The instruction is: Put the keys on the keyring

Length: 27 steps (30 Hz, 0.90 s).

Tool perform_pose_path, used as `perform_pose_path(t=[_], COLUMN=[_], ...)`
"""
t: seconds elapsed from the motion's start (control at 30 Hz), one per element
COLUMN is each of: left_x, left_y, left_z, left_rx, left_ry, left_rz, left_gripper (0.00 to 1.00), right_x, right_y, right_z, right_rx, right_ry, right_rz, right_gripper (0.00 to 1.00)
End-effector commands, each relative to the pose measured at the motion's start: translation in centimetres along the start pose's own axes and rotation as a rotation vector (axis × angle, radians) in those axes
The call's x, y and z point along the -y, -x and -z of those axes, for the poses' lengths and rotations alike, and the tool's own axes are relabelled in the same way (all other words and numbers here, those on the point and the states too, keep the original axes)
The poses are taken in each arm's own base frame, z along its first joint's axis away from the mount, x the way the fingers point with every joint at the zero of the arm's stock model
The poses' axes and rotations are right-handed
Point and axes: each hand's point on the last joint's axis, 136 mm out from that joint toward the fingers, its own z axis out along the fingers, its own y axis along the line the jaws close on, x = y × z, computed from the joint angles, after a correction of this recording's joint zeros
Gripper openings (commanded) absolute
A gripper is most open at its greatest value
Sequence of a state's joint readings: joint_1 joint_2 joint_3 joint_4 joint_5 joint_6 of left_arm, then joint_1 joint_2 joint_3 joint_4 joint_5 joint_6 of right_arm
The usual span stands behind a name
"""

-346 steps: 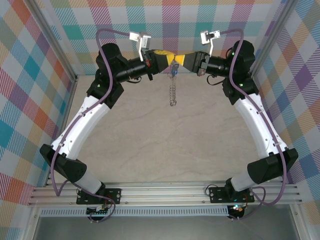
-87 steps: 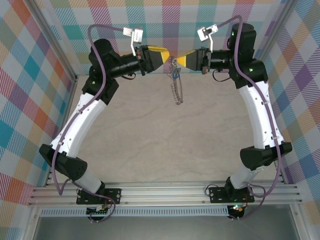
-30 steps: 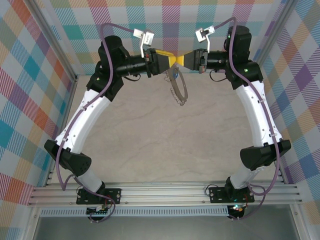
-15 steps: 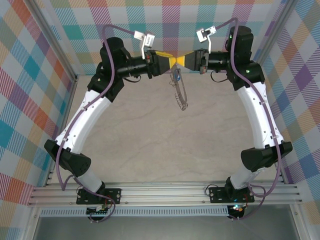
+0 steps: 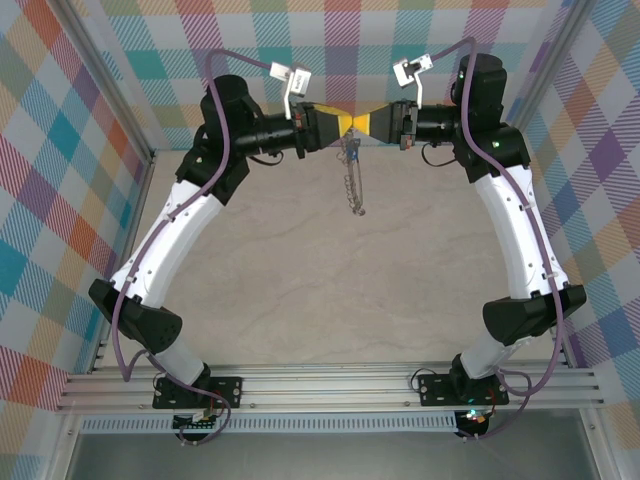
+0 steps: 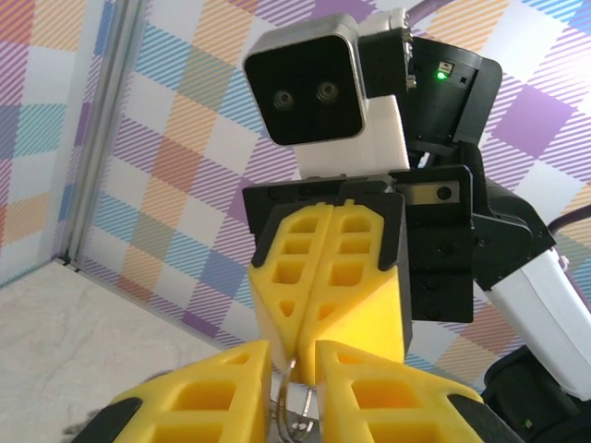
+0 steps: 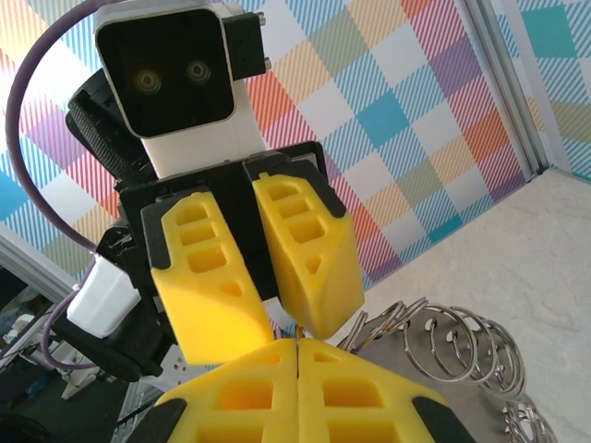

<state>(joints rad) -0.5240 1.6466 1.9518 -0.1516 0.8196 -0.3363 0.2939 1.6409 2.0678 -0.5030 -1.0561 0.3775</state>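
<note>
The keyring (image 5: 353, 180) is apparently pinched by the closed right gripper (image 7: 297, 358); the nearly closed left gripper's (image 6: 294, 378) hold cannot be told. It could be wrenched free by opposed pulls.

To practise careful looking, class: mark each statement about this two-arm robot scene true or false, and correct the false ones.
1. The keyring lies flat on the table. False: it hangs in the air below the grippers.
2. The left gripper and the right gripper meet tip to tip. True.
3. The right gripper's fingers are spread wide. False: they are pressed together.
4. The grippers meet near the checked back wall. True.
</note>
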Motion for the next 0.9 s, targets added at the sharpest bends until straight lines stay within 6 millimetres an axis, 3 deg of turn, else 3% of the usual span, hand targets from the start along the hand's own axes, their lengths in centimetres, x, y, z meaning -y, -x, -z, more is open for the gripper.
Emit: perform_pose_path(t=[0.0,0.17,0.3,0.47,0.57,0.63,0.7,0.87], left_x=[2.0,2.0,2.2,1.9,1.7,1.7,1.9,2.2], left_y=[0.0,-0.5,-0.4,0.0,1.0,1.8,2.5,3.9], left_z=[-0.2,-0.4,-0.3,-0.4,-0.2,0.0,0.2,0.4], left_rx=[-0.005,-0.019,-0.018,0.002,0.052,0.093,0.130,0.201], left_ry=[-0.064,-0.075,-0.077,-0.059,-0.026,-0.015,-0.013,-0.028], left_rz=[-0.008,0.001,-0.002,-0.006,-0.021,-0.030,-0.035,-0.020], left_gripper=[0.21,0.17,0.00,0.00,0.00,0.00,0.00,0.00], right_x=[-1.8,-1.7,-1.7,-1.6,-1.4,-1.1,-0.7,0.6], right_y=[0.7,0.7,0.7,0.9,1.3,1.7,1.9,1.3], right_z=[0.7,0.7,0.7,0.8,1.4,2.3,3.2,4.3], right_rx=[0.025,0.025,0.027,0.037,0.067,0.102,0.133,0.182], right_ry=[0.015,0.011,0.008,0.003,-0.026,-0.052,-0.085,-0.133], right_rz=[0.071,0.071,0.071,0.069,0.068,0.066,0.057,0.029], right_gripper=[0.00,0.00,0.00,0.01,0.28,0.42,0.47,0.49])
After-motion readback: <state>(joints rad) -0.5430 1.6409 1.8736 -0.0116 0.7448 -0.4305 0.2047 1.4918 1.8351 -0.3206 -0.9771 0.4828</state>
